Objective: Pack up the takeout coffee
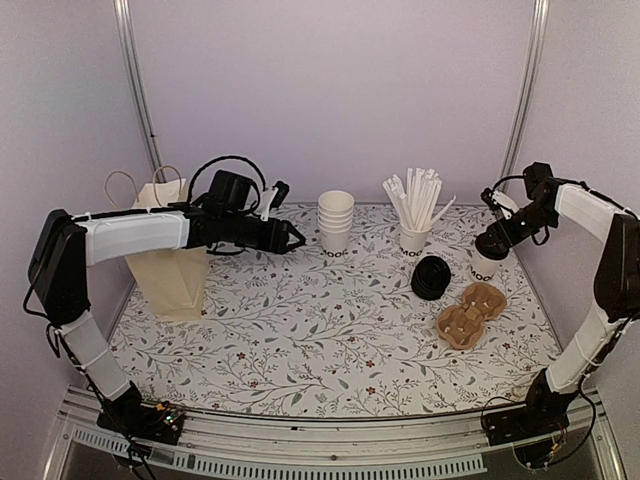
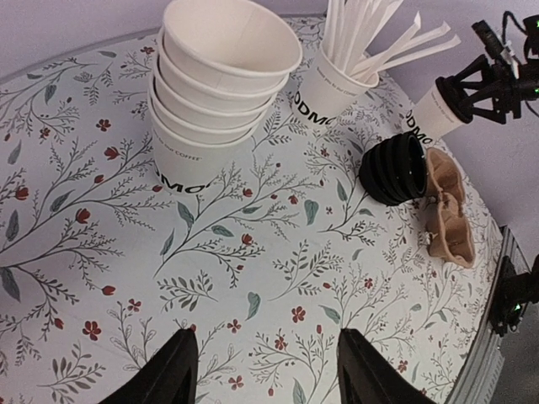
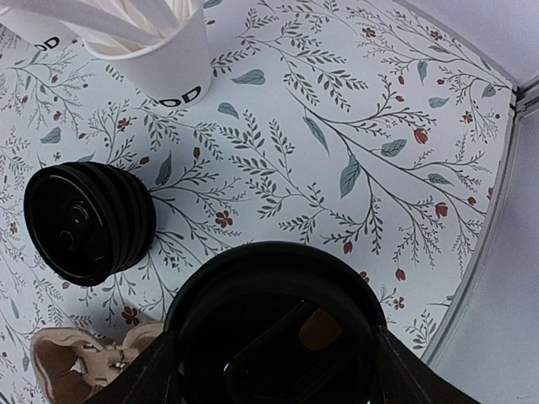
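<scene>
One takeout coffee cup [image 1: 488, 263], white with a black lid, is at the right side of the flowered table. My right gripper [image 1: 497, 241] is shut on its lid from above. In the right wrist view the lid [image 3: 278, 320] fills the space between the two fingers, and I cannot tell if the cup rests on the table. The cup also shows in the left wrist view [image 2: 428, 114]. My left gripper [image 1: 290, 238] is open and empty above the table's back left, its gripper [image 2: 268, 358] over bare cloth, left of a stack of empty lidless cups [image 1: 336, 222].
A cup of white straws [image 1: 414, 236] stands behind a stack of black lids [image 1: 432, 277] lying on its side. A brown pulp cup carrier [image 1: 470, 312] lies in front of the coffee. A cream paper bag [image 1: 170, 262] stands at the far left under my left arm.
</scene>
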`<state>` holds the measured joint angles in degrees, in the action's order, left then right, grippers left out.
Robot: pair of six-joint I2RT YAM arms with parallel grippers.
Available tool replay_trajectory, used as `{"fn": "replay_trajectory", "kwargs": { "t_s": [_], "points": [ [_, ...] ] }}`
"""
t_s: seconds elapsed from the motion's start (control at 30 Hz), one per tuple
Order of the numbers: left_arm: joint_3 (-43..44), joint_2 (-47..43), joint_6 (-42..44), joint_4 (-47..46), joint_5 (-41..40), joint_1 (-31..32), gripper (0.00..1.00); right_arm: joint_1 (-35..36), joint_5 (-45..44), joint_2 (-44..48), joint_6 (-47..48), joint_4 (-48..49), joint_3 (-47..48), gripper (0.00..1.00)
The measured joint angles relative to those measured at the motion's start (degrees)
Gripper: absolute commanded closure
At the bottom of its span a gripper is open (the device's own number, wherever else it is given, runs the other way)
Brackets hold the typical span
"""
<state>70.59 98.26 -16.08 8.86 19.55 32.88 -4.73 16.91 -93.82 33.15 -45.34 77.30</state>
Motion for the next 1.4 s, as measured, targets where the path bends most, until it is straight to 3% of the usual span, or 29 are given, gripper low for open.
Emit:
{"fn": "replay_trajectory", "kwargs": {
  "t_s": [0.17,0.53,0.77,1.0,1.13,1.4],
  "points": [
    [0.1,0.0,0.1,0.1,0.4,0.0,0.41,-0.6,-0.2,-4.0,-1.3,0.6,2.4,0.34],
    [1.2,0.4,0.7,1.3,1.0,0.0,0.42,-0.9,-0.3,-7.3,-2.8,1.2,3.3,0.16],
    [5.9,2.7,1.0,3.9,0.6,0.0,0.45,-1.0,-0.8,-5.3,-4.9,1.2,3.8,0.15],
    [17.5,6.4,1.4,8.1,-1.3,0.0,0.59,-1.0,1.4,4.6,-7.7,5.2,-0.5,0.17],
    [25.8,10.3,3.0,10.4,-0.7,0.3,0.57,-1.0,6.4,10.3,-9.2,10.2,-7.8,0.18],
    [57.0,29.1,12.0,23.8,0.2,2.3,0.59,-1.0,16.2,17.1,-9.1,18.1,-19.4,0.20]
  ]
}}
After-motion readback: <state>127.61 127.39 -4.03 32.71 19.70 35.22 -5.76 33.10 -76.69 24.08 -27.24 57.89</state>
